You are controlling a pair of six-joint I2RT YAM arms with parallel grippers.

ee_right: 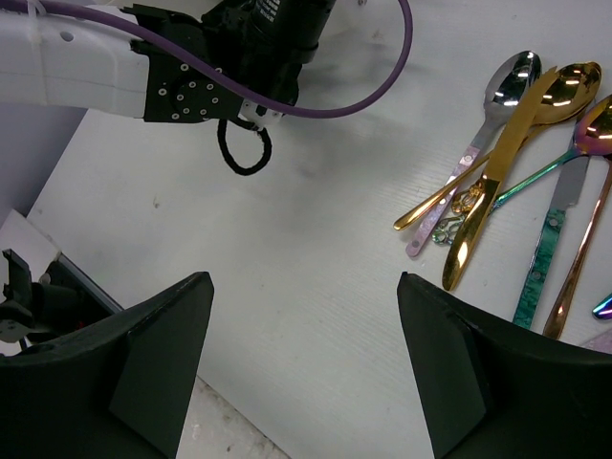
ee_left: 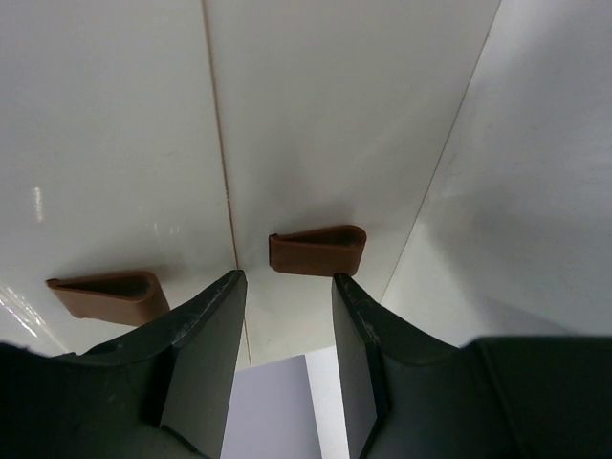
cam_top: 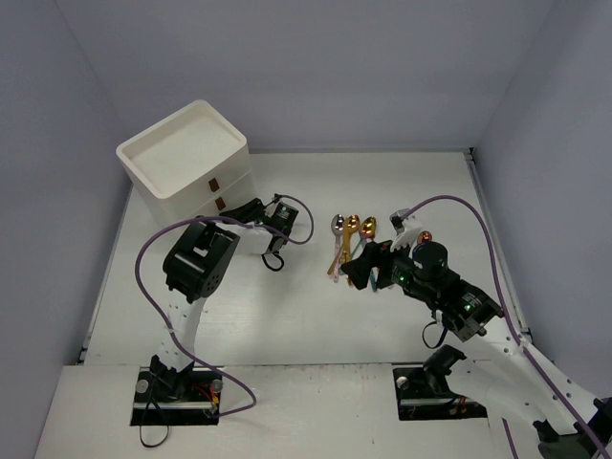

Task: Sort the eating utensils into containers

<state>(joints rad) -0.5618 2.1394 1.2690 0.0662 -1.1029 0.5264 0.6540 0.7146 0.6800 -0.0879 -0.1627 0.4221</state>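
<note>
From above, the white cabinet point(cam_top: 186, 153) stands at the far left of the table point(cam_top: 287, 316). The left gripper point(cam_top: 241, 212) is pushed right up to the cabinet's front, next to a brown handle point(cam_top: 221, 203). The utensils point(cam_top: 344, 239) lie in a small bunch near mid-table, well apart from the cabinet. The right gripper point(cam_top: 360, 270) hangs just on their near side. Through the left wrist camera, the left gripper point(ee_left: 287, 282) is released, its dark fingers point(ee_left: 206, 354) parted with nothing between them. One brown handle point(ee_left: 317, 251) sits just past the gap on a flat white drawer front point(ee_left: 325, 115). I can't tell whether the fingertips touch it. A second handle point(ee_left: 107, 292) shows to the left, across the seam on the neighbouring drawer. Through the right wrist camera, the right gripper point(ee_right: 301, 287) is spread wide and holds nothing, with only bare table between its fingers. The utensils are up in the right corner, clear of the fingers. There a silver-bowled spoon point(ee_right: 512, 81) and a gold spoon point(ee_right: 564, 86) lie side by side. A gold knife point(ee_right: 492, 182) lies across their handles, and a teal-handled knife point(ee_right: 545, 249) is beside it.
</note>
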